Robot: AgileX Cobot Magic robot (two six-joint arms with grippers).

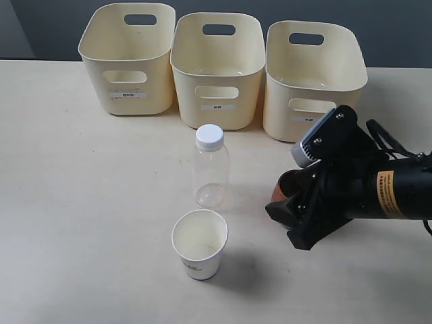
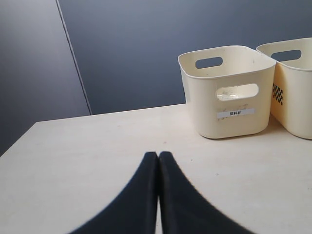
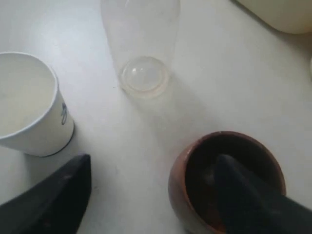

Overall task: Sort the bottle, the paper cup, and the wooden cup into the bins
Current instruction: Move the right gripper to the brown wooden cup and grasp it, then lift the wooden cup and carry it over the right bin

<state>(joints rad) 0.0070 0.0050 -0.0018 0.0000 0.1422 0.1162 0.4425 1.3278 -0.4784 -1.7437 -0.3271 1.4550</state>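
Note:
The clear bottle [image 1: 211, 169] with a white cap stands upright mid-table, and its base [image 3: 144, 78] shows in the right wrist view. In front of it stands the white paper cup [image 1: 200, 243] [image 3: 29, 107]. To their right sits the brown wooden cup [image 1: 283, 185] [image 3: 181, 187], mostly hidden behind my right arm. My right gripper [image 1: 291, 219] [image 3: 153, 165] is open. One finger [image 3: 239, 190] is inside the wooden cup; the other [image 3: 58, 200] is outside, well short of its wall. My left gripper [image 2: 158, 155] is shut on nothing, over bare table.
Three cream bins stand in a row at the back: left [image 1: 128, 61], middle [image 1: 217, 67] and right [image 1: 314, 81]. The left wrist view shows one labelled bin [image 2: 229, 92] and part of another [image 2: 292, 87]. A dark wall rises behind the table.

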